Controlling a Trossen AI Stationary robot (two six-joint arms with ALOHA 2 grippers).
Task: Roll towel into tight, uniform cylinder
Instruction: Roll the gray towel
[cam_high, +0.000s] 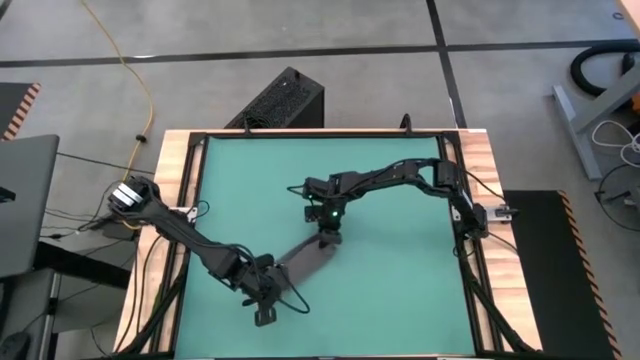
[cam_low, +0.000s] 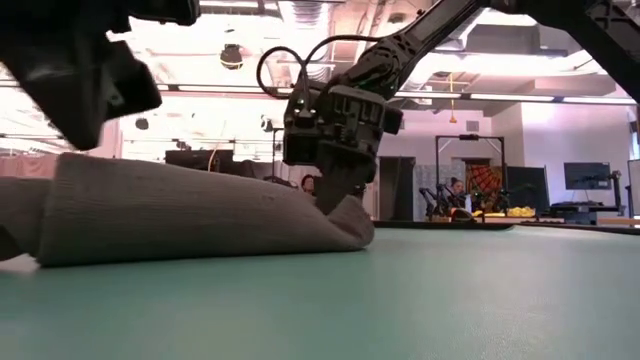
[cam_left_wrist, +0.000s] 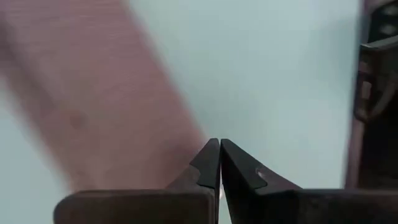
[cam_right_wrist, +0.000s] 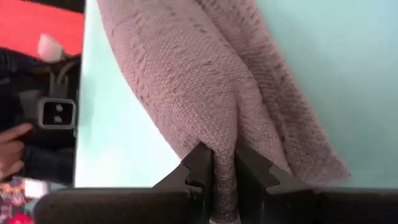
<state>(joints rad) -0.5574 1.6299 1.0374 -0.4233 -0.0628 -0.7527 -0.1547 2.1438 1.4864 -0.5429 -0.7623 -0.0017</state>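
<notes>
The dark grey towel (cam_high: 305, 258) lies rolled into a thick slanting bundle on the green mat (cam_high: 400, 290). It fills the left of the low view (cam_low: 190, 215). My right gripper (cam_high: 326, 236) stands at the roll's far right end, shut on the cloth (cam_right_wrist: 224, 165). My left gripper (cam_high: 264, 303) is shut (cam_left_wrist: 219, 163) at the roll's near left end. In the low view it hangs just above the towel (cam_low: 70, 70). I cannot tell whether it touches the towel. My right gripper pinches a raised ridge of cloth (cam_right_wrist: 225, 140) at the roll's far right end between its two fingers (cam_right_wrist: 199, 163); the ridge looks several layers thick. The fingers come from above, pointing down (cam_low: 340, 195). The towel rests on the mat along its whole length.
The mat is bordered by wooden table strips (cam_high: 180, 180). A black box (cam_high: 280, 100) stands beyond the far edge. Open mat lies to the right of the towel and toward the far edge. People and furniture show in the room behind (cam_low: 455, 195).
</notes>
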